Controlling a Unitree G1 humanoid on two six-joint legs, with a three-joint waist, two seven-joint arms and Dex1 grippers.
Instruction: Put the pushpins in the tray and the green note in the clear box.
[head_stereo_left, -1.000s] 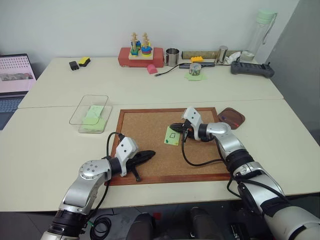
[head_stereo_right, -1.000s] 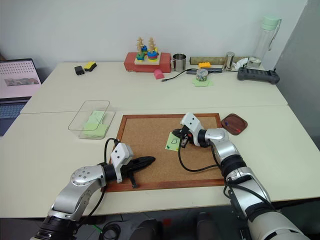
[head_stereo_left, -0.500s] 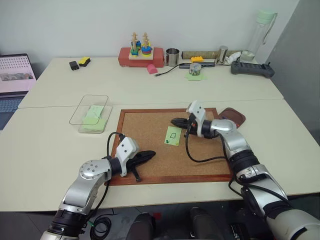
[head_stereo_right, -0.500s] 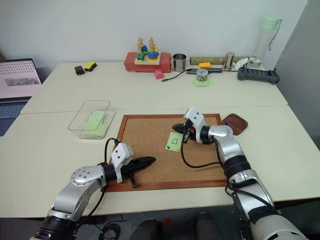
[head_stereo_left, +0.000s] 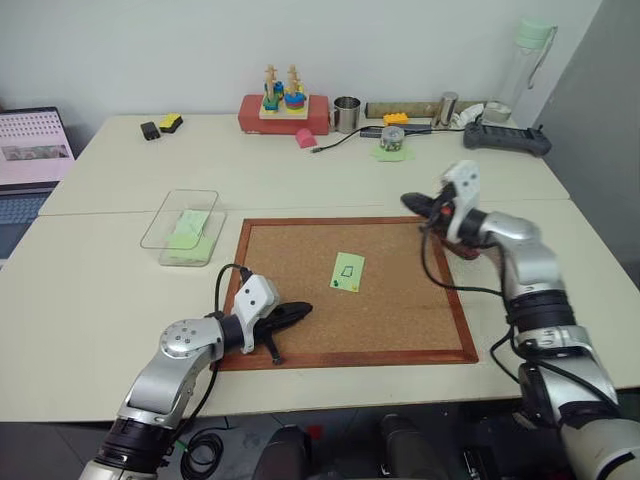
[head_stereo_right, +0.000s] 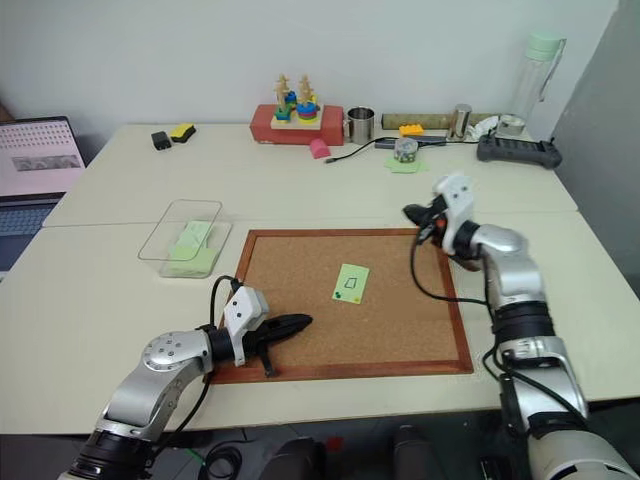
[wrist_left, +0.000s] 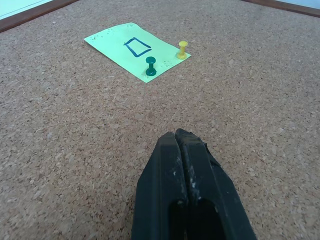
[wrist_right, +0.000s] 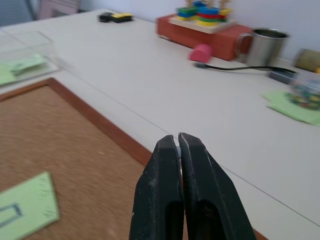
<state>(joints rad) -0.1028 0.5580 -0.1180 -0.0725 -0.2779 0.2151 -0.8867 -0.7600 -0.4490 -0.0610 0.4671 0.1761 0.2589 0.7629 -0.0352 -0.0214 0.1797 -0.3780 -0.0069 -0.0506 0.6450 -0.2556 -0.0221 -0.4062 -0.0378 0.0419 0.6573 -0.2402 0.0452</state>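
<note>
A large wood-framed corkboard (head_stereo_left: 300, 260) lies on the cream table (head_stereo_left: 90, 280) in the middle of the head view. Near its centre sits the green note (head_stereo_left: 347, 272), a small light-green square of paper with a black outlined shape, held by two pushpins (wrist_left: 150, 66) at its lower edge: one dark green and one yellow, both standing in the paper.

The left gripper (head_stereo_left: 300, 311), at the lower left of the frame, rests over the board's lower left corner with its two black fingers pressed together on nothing, pointing toward the note. The right gripper (head_stereo_left: 411, 200) hangs at the upper right, above the board's top right corner, its fingers likewise pressed together; whether anything is pinched between them cannot be told.

The tray (head_stereo_left: 470, 250), a small dark reddish-brown dish, lies behind the right forearm, mostly hidden. The clear box (head_stereo_left: 180, 226), a shallow transparent plastic rectangle, sits at the left of the board with pale-green papers (head_stereo_left: 187, 232) inside.
</note>
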